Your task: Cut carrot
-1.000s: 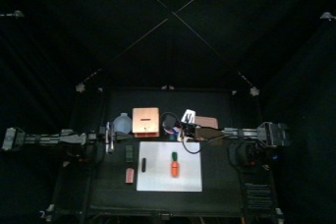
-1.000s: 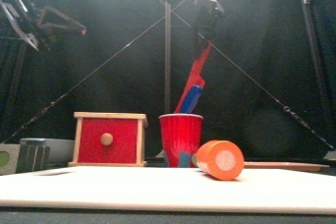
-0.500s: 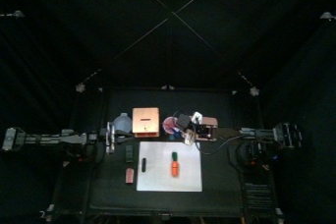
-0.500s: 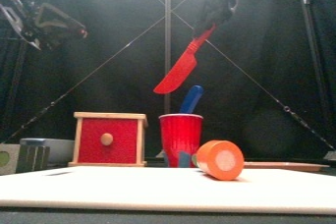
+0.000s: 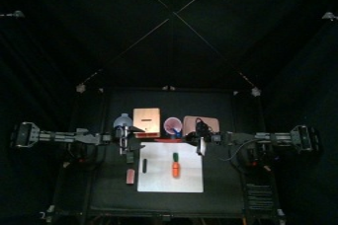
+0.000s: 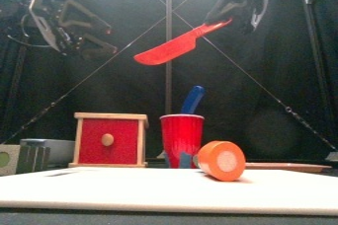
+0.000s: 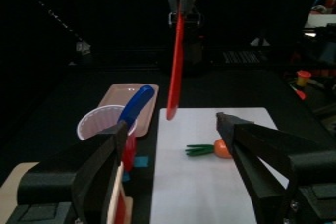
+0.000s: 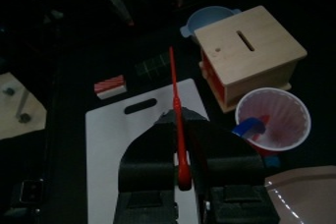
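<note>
Closest to me, the small orange toy carrot (image 6: 220, 160) with its dark green tip lies whole on the flat white cutting board (image 5: 189, 183), ready for slicing. Behind it sits the red plastic cup (image 6: 183, 140) with a blue utensil. Up top, my right gripper (image 6: 247, 10) is clamped on the red plastic knife (image 6: 180, 44), carrying it blade-out, I'd guess toward the carrot. My left gripper (image 7: 179, 151) hangs spread wide, empty.

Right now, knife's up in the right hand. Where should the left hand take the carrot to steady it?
Probably the orange body near the green tip, coming straight down with the open left hand, jaws across its width. The carrot lies flat on the white cutting board, slim, with both long sides free. That leaves the blunt end for the red knife.
</note>
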Tool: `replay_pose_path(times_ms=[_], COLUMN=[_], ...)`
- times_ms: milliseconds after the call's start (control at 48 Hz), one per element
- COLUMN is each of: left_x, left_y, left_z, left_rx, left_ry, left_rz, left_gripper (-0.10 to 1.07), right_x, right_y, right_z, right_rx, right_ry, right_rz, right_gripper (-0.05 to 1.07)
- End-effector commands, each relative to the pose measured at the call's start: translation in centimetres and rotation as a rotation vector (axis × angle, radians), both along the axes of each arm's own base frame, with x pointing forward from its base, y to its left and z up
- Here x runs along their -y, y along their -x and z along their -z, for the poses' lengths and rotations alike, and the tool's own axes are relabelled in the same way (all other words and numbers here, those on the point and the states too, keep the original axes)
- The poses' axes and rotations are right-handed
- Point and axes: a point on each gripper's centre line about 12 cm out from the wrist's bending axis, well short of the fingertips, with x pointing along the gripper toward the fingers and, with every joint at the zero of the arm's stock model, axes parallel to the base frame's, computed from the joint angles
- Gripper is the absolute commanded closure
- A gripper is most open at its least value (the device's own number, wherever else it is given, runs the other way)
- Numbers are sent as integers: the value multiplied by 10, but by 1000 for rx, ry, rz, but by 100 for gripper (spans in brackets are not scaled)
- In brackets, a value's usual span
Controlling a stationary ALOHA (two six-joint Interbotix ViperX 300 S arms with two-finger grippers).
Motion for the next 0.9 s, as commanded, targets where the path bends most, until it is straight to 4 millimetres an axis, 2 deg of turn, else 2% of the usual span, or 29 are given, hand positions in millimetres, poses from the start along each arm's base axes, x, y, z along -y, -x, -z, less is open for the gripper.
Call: replay_pose_path(times_ms=[0, 229, 396, 604, 875], left_x=[5, 10, 12, 9, 9], left_y=[-20, -58, -79, -86, -86], left_z=[-9, -2, 5, 6, 14], left_rx=[22, 8, -1, -3, -25], left_ry=[8, 17, 18, 45, 71], left_rz=[20, 40, 47, 23, 7], left_gripper=[-4, -4, -3, 1, 24], right_x=[0, -2, -3, -3, -3], right_y=[6, 10, 11, 11, 11], right_z=[-9, 1, 5, 6, 7], right_rx=[71, 100, 109, 115, 119], right_ry=[-2, -6, -7, -13, -21], right_rz=[-5, -20, -26, -26, -26], right_gripper=[69, 69, 69, 70, 70])
